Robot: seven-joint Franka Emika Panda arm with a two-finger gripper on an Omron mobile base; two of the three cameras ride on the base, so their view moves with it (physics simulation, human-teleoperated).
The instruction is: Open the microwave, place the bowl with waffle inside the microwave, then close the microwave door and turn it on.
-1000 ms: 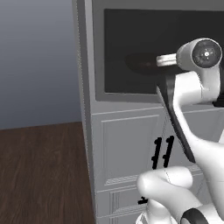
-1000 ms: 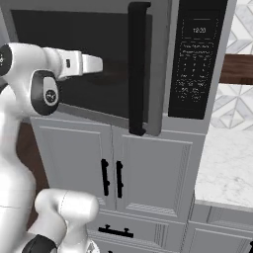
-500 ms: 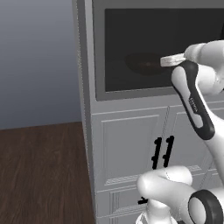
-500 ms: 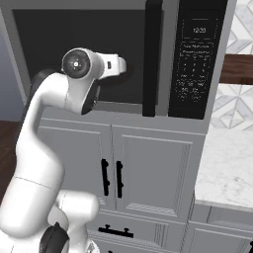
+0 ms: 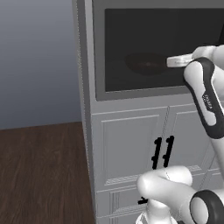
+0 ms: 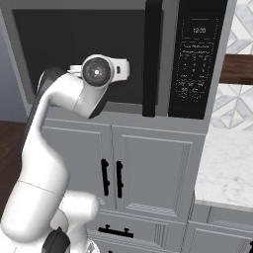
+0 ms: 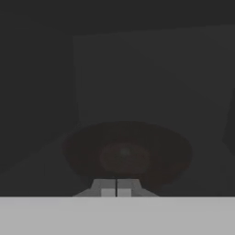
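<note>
The pincer [image 7: 116,190] is clenched on nothing, facing the dark glass of the shut microwave door [image 6: 89,54]; the bowl [image 7: 126,153] shows dimly behind it.

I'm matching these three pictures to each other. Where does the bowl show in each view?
Left base view: the bowl shows dimly behind the dark glass, upper middle, left of the arm's wrist.
Right base view: I can't make it out; the arm stands before the glass there.
Hand view: it lies low in the middle, just above the shut gripper.
Shared landmark: the microwave door with its dark glass.
</note>
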